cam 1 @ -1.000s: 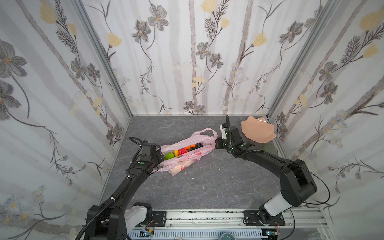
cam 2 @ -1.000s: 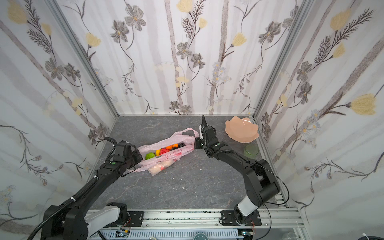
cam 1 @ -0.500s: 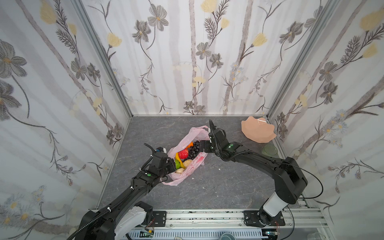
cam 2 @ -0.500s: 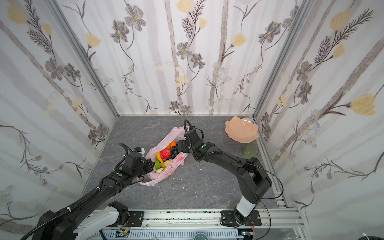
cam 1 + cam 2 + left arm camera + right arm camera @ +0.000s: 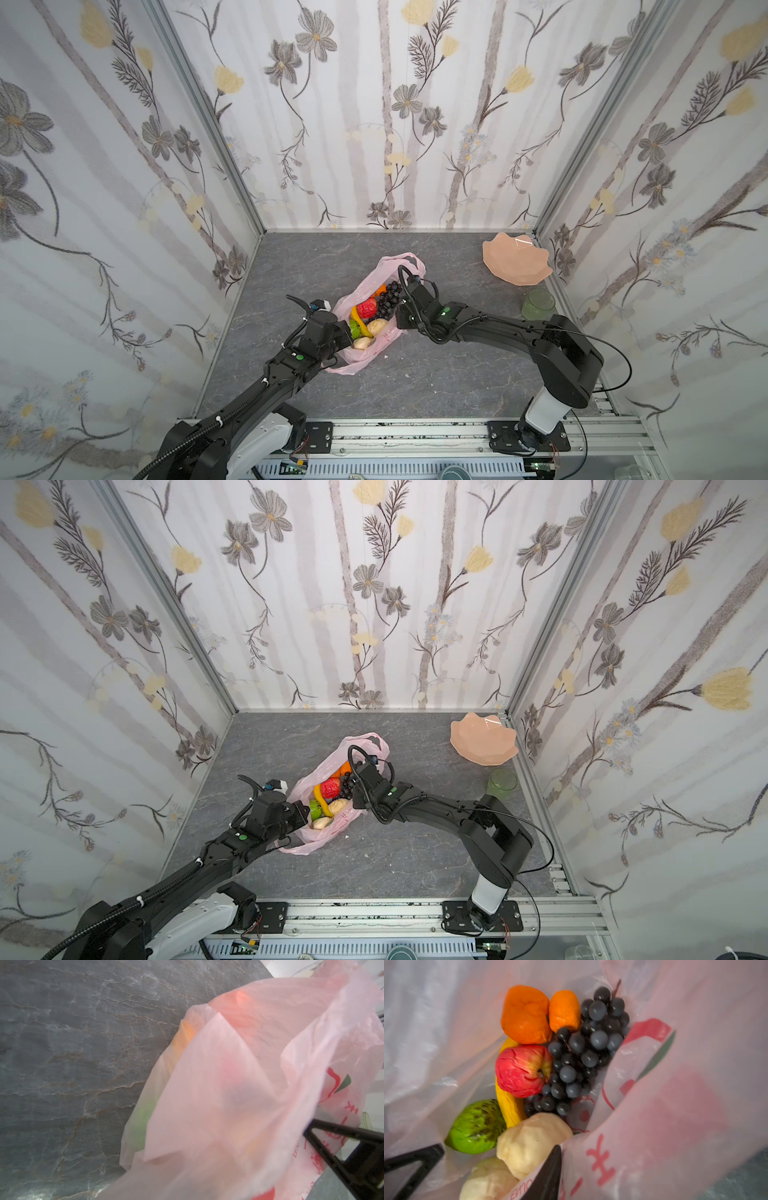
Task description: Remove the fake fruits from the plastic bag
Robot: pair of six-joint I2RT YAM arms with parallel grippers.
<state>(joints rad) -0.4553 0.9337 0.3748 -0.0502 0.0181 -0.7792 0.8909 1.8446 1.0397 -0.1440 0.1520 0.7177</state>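
A: Bag lies mid-table, pink film crumpled on the grey top, mouth pulled wide. All the fruit is inside.

B: Confirmed. The left gripper is at the bag's near-left rim, clamped tight on the film. Wrist cam shows one black finger w/ plastic bunched against it.

A: And the right gripper?

B: At the opposite rim, right by the grapes. Its fingers stand apart w/ a clear gap btwn them, and the printed rim lies against one. It's pinching nothing I can see.

A: Contents, quick?

B: Two oranges at the far end, touching each other, w/ the grapes beside them. Apple sits on the banana and presses the grapes. Green fruit is by the banana's near end. Then two beige ones, the nearer partly hidden by film.

A: Rest of the table?

B: Peach plate in the far-right corner, green cup just in front of it. Both are well apart from the bag.
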